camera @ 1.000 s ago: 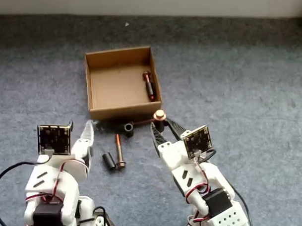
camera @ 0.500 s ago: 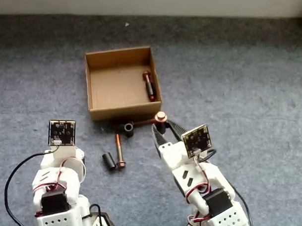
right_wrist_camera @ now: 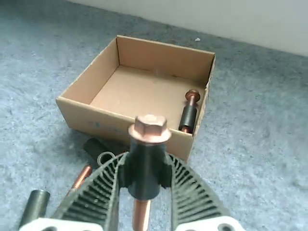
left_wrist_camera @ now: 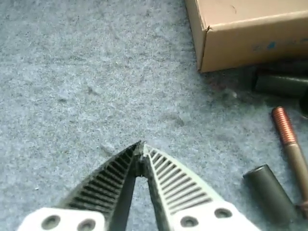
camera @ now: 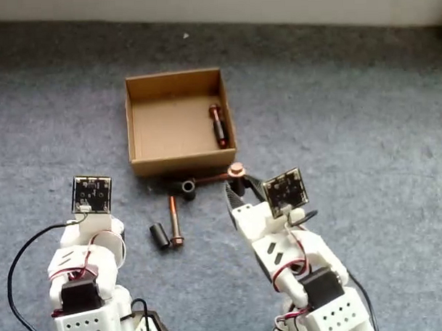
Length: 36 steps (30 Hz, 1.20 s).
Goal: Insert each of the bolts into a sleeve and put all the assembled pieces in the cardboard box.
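Observation:
My right gripper (camera: 238, 188) is shut on a black sleeve with a copper bolt (right_wrist_camera: 148, 129) through it, held upright just in front of the cardboard box (camera: 136, 125); the same gripper (right_wrist_camera: 146, 168) looks straight at the box's front wall (right_wrist_camera: 110, 120). One assembled piece (camera: 217, 126) lies inside the box by its right wall. On the carpet lie a loose sleeve (camera: 188, 188), a bare bolt (camera: 174, 219) and a second sleeve (camera: 159, 234). My left gripper (left_wrist_camera: 140, 155) is shut on nothing, low over bare carpet to the left of these parts.
Grey carpet covers the whole surface. The left arm (camera: 86, 250) is folded back near the front edge. A pale wall edge runs along the far side. Open carpet lies right of the box.
The left arm pulled back toward its base and its fingers closed. The right arm turned a little, tilting nearer the box with the sleeved bolt still held.

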Each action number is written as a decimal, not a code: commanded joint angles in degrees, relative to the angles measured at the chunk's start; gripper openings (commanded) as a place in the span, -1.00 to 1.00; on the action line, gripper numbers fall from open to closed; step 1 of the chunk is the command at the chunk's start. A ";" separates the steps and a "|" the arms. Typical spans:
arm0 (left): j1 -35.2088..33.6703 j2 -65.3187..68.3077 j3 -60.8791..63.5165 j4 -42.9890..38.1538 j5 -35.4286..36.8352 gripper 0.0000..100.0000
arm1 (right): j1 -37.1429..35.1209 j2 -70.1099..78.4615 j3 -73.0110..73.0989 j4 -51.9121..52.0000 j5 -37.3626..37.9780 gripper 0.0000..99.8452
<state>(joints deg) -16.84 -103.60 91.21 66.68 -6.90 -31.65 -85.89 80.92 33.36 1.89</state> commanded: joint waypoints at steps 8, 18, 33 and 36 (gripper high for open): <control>-0.66 -0.22 1.45 -1.41 -0.53 -0.99 | 0.66 44.00 -28.53 -22.55 0.18 -0.99; -0.66 -0.22 2.95 -3.25 -4.66 -0.99 | 2.15 77.85 -43.91 -40.31 0.18 -0.99; -0.48 -0.22 2.95 -3.25 -4.84 -0.99 | 2.95 91.65 -58.59 -21.76 0.18 -0.85; -0.48 -0.22 2.95 -3.25 -4.84 -0.99 | 2.86 91.47 -60.70 -15.96 0.09 -0.70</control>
<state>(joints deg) -16.84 -103.69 94.37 64.40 -11.21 -28.66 7.47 24.92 13.32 1.89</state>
